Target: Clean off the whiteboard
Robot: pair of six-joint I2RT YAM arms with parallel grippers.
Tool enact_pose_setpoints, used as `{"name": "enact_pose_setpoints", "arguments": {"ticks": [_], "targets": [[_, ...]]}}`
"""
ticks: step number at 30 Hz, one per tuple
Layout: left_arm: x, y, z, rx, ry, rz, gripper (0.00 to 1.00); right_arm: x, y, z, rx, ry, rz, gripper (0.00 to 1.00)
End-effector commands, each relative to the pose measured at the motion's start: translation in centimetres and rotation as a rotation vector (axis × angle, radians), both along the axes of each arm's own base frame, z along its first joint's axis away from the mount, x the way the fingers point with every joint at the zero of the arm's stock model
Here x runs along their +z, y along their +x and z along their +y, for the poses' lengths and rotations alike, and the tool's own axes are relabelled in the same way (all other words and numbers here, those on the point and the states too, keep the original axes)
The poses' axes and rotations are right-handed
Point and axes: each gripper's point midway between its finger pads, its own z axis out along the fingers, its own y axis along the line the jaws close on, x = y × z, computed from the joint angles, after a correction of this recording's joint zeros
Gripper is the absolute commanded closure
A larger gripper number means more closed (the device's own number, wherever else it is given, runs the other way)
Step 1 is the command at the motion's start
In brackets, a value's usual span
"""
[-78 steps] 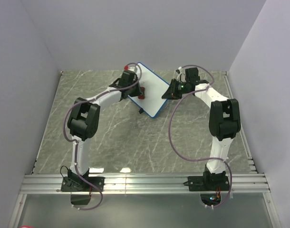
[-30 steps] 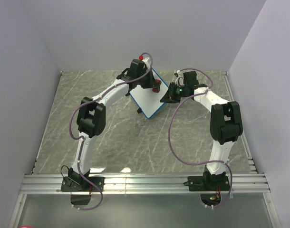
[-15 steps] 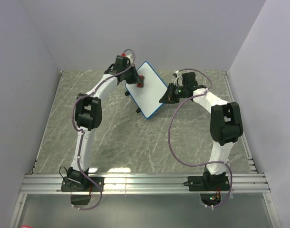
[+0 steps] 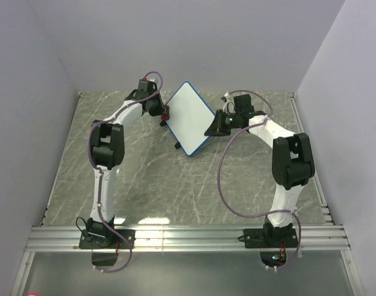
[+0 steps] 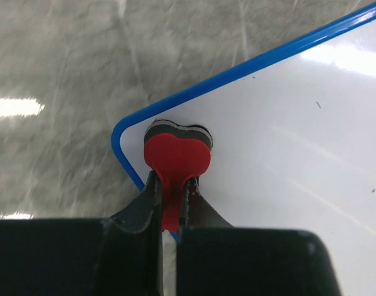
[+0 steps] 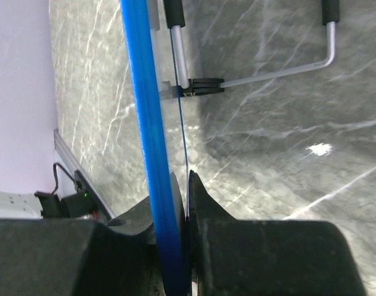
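The whiteboard (image 4: 189,116), white with a thin blue frame, stands tilted on the far middle of the table; its face shows no marks. My right gripper (image 4: 212,128) is shut on its right edge; the right wrist view shows the blue frame (image 6: 145,123) edge-on between the jaws. My left gripper (image 4: 163,114) is shut on the handle of a small red-and-black eraser (image 5: 177,154). The eraser rests on the board's rounded left corner (image 5: 122,134). The left wrist view shows the board face (image 5: 299,154) bare and white.
The board's wire stand with black-tipped feet (image 6: 262,71) shows behind it in the right wrist view. The grey marble table (image 4: 175,185) is ringed by pale walls, with a metal rail (image 4: 188,237) along the near edge by the arm bases.
My left gripper swept the eraser from the board's upper right across to its left corner. The board tilted and shifted slightly left. My right gripper kept its hold on the edge.
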Motion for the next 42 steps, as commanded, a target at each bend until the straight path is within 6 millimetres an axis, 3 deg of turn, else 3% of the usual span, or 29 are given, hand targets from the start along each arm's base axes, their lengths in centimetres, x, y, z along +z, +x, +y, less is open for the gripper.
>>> {"name": "enact_pose_setpoints", "arguments": {"ticks": [1,2,3,4,6,7,9,10,12,13,16,17,18,19,20,22,23,26,29,33,34,35,40,42], "targets": [[3.0,-2.1,3.9,0.083,0.001,0.025,1.0,-2.0,-2.2,0.3,0.011,-0.071,0.089,1.0],[5.4,-2.0,5.1,0.116,-0.009,-0.016,1.0,-1.8,-2.1,0.4,0.011,-0.067,0.087,1.0],[5.4,-2.3,6.2,0.151,-0.019,-0.007,1.0,-1.7,-2.0,0.4,0.01,-0.064,0.083,1.0],[7.5,-2.2,8.3,0.198,-0.029,-0.043,1.0,-1.5,-1.9,0.5,0.011,-0.06,0.077,1.0],[8.3,-2.6,10.8,0.264,-0.041,-0.05,1.0,-1.0,-1.7,0.6,0.007,-0.052,0.065,0.97],[9.9,-2.7,12.9,0.304,-0.05,-0.079,1.0,-0.8,-1.6,0.6,0.005,-0.05,0.057,0.95],[10.5,-3.2,14.5,0.334,-0.071,-0.08,1.0,-0.2,-1.3,0.6,0.003,-0.042,0.041,0.94],[10.9,-3.3,16.6,0.369,-0.078,-0.085,1.0,-0.1,-1.1,0.8,0.004,-0.04,0.033,0.92],[11.2,-3.9,18.4,0.404,-0.056,-0.086,1.0,0.4,-0.8,0.8,0.0,-0.039,0.017,0.71],[11.0,-4.5,19.5,0.423,-0.039,-0.069,1.0,0.6,-0.6,0.7,-0.006,-0.043,0.012,0.54],[9.3,-6.3,21.3,0.462,0.036,-0.019,1.0,1.9,0.0,0.5,-0.022,-0.054,-0.033,0.3],[8.7,-6.9,21.6,0.466,0.056,-0.008,1.0,2.6,0.2,0.3,-0.03,-0.056,-0.056,0.28],[6.4,-8.4,21.7,0.465,0.079,0.044,0.97,3.1,0.4,0.1,-0.037,-0.06,-0.071,0.26],[6.0,-9.2,22.1,0.483,0.1,0.052,0.94,3.3,0.5,-0.1,-0.051,-0.071,-0.085,0.25],[3.7,-10.9,22.0,0.487,0.115,0.112,0.9,4.3,0.6,-0.5,-0.069,-0.073,-0.111,0.24],[2.2,-12.6,22.4,0.51,0.14,0.153,0.81,4.6,0.8,-1.7,-0.113,-0.109,-0.13,0.23],[0.5,-14.1,22.3,0.509,0.147,0.196,0.77,5.8,0.6,-2.1,-0.127,-0.11,-0.16,0.24],[-1.2,-16.3,22.1,0.509,0.156,0.251,0.45,6.3,-1.0,-3.3,-0.158,-0.136,-0.183,0.23],[-2.2,-17.9,22.3,0.527,0.188,0.297,0.29,6.8,-3.2,-4.0,-0.162,-0.135,-0.206,0.23],[-1.6,-18.9,20.9,0.503,0.213,0.295,0.15,7.3,-6.0,-4.7,-0.174,-0.12,-0.234,0.23],[-0.8,-19.0,20.5,0.497,0.22,0.279,0.08,8.1,-6.7,-5.0,-0.179,-0.115,-0.26,0.23],[-0.2,-18.8,20.2,0.494,0.227,0.265,0.02,7.3,-7.5,-5.2,-0.179,-0.121,-0.249,0.22],[1.8,-19.6,18.2,0.467,0.27,0.261,0.01,7.9,-10.2,-6.5,-0.207,-0.133,-0.299,0.21],[3.6,-19.7,17.0,0.446,0.226,0.223,0.01,7.4,-11.2,-7.0,-0.225,-0.144,-0.298,0.21]]}}
